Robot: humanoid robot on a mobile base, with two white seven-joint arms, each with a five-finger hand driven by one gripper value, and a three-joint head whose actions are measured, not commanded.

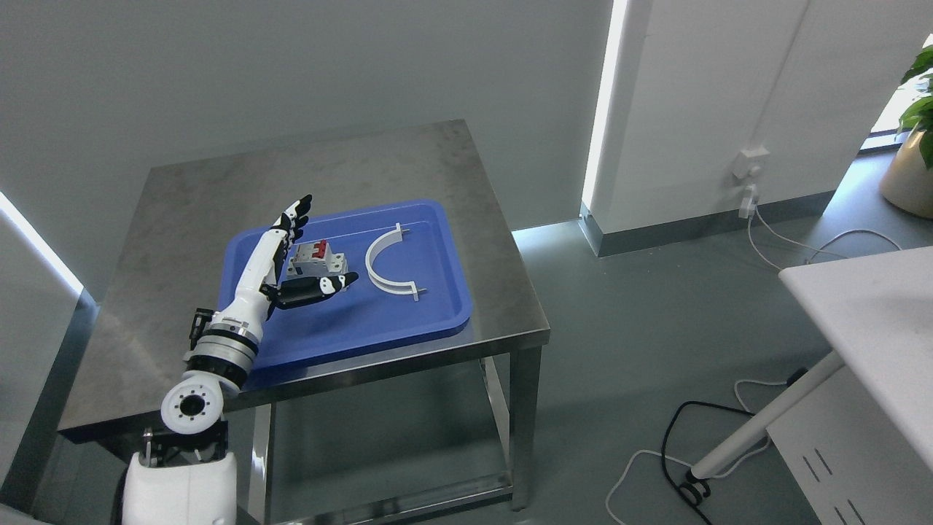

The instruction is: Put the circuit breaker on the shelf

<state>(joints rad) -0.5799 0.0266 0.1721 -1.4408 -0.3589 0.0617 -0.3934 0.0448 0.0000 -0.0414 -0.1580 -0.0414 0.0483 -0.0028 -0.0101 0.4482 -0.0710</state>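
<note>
We see 1 left hand (295, 264) spread open, empty, w/ 1 grey red-switched circuit breaker (316, 260) between fingers & thumb; 1 white curved plastic piece (385, 264) to its right.

Brushed metal, smooth plastic

The counter (219, 197) is dull, scuffed steel with faint smears. The blue tray (408, 306) looks like smooth plastic with a slight sheen; the curved white piece (375, 270) is glossy plastic. The left hand (291, 255) has a hard white-and-black shell.
</note>
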